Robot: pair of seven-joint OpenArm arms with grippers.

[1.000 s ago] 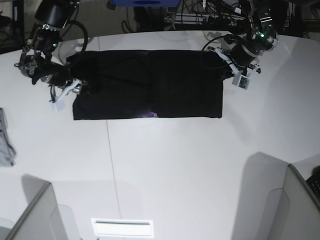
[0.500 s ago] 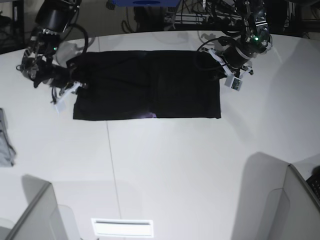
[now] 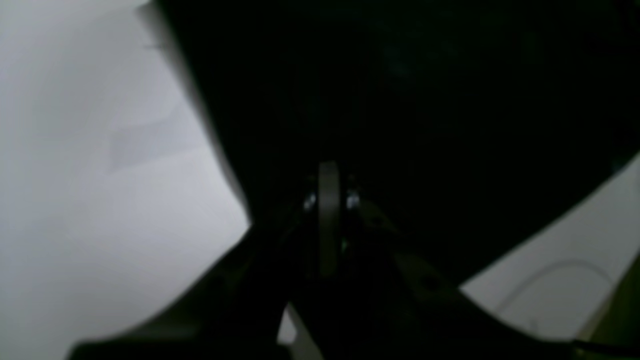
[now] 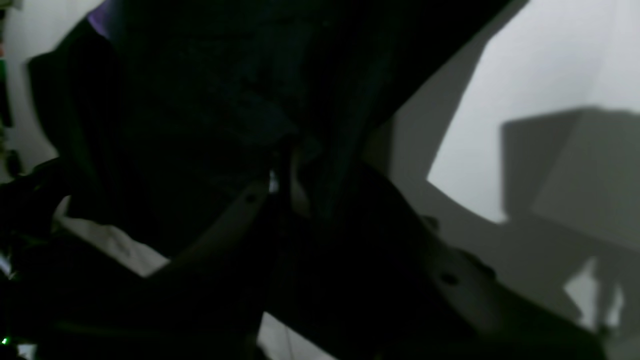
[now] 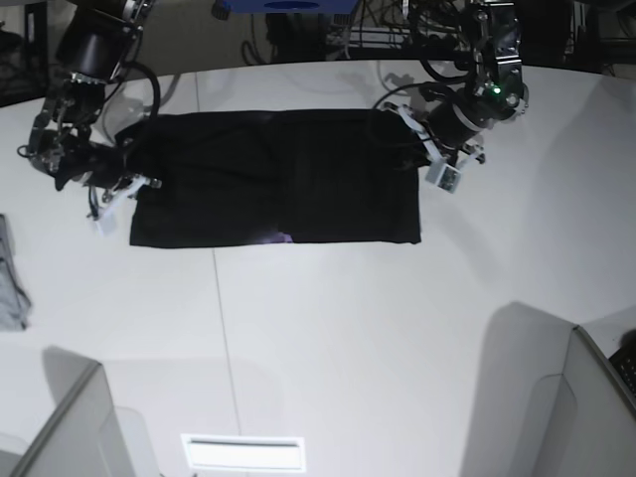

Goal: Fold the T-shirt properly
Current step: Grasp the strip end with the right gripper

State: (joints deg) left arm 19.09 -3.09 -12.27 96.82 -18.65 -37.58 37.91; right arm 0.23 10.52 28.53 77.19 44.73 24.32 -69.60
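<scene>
Table: white, wide; bare near the camera, a seam running front to back.
Grey cloth: at the table's left edge, well apart from the T-shirt.
T-shirt: black, lying as a long flat band across the far half of the table; a purple speck at its near edge.
Right gripper: at the T-shirt's left end, pinched on cloth.
Left gripper: at the T-shirt's right end, jaws together on cloth.
</scene>
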